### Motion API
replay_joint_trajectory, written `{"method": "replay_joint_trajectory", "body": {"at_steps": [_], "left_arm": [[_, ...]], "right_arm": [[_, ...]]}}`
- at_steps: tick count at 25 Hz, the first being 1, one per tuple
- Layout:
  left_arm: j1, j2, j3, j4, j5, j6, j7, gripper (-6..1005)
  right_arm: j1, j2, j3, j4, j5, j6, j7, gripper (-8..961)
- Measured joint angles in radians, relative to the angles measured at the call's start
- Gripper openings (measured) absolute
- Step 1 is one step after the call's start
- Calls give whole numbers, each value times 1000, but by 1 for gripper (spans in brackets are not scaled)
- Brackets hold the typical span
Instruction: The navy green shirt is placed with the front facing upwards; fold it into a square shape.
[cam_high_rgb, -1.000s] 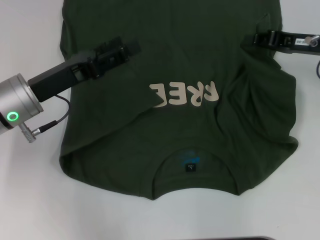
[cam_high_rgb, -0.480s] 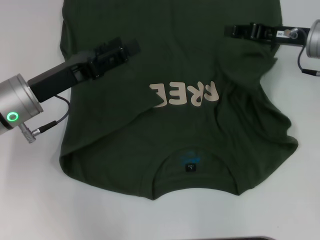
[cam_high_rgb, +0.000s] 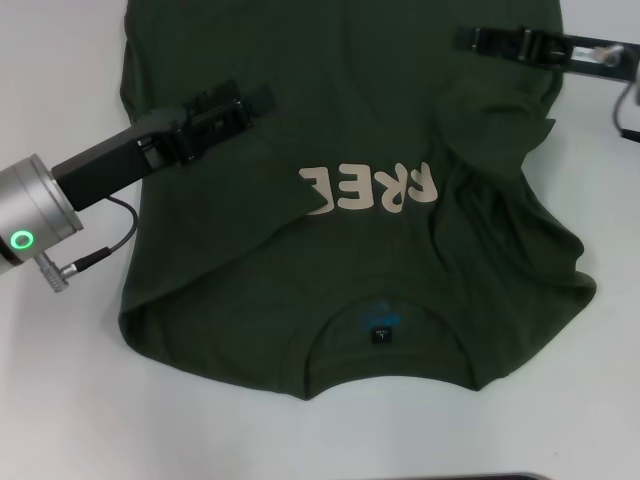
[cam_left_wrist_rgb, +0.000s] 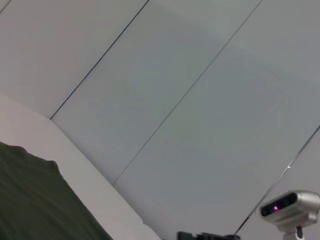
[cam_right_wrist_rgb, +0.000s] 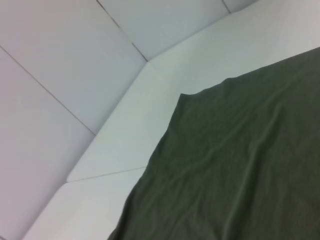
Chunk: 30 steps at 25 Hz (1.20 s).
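The navy green shirt (cam_high_rgb: 350, 270) lies on the white table with its collar toward me, its cream letters (cam_high_rgb: 370, 188) and small neck label (cam_high_rgb: 380, 334) facing up. Its left side is folded inward and covers the end of the lettering. On the right, a bunched, wrinkled fold rests on the body. My left gripper (cam_high_rgb: 262, 96) sits low over the left fold, far from the collar. Above the shirt's far right part hangs my right gripper (cam_high_rgb: 468, 39). Green cloth also fills part of the left wrist view (cam_left_wrist_rgb: 30, 200) and the right wrist view (cam_right_wrist_rgb: 240, 175).
White table (cam_high_rgb: 60, 400) surrounds the shirt on the left, right and near side. A cable (cam_high_rgb: 110, 240) hangs from my left wrist beside the shirt's edge. A grey camera on a stand (cam_left_wrist_rgb: 289, 206) shows in the left wrist view, in front of pale wall panels.
My right gripper swung inward over the shirt, dragging the right side with it, then moved away from the collar; the cloth now lies crumpled below it. My left gripper hardly moved.
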Motion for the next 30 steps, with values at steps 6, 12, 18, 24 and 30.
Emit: {"method": "replay_joint_trajectory", "body": {"at_steps": [6, 12, 18, 24, 30], "left_arm": [[2, 0, 0, 0, 0, 0, 1, 891], [2, -1, 0, 0, 0, 0, 4, 891], [1, -2, 0, 0, 0, 2, 4, 891], [-1, -2, 0, -12, -1, 3, 5, 891], [-2, -2, 0, -12, -2, 7, 6, 891]], "right_arm": [[-73, -71, -6, -28, -2, -165, 75, 579], [-143, -132, 0, -53, -52, -298, 187, 561], [-195, -141, 3, -98, -102, -368, 250, 548], [-179, -121, 1, -92, -152, -376, 260, 535], [-135, -86, -2, -88, -194, -336, 276, 523]]}}
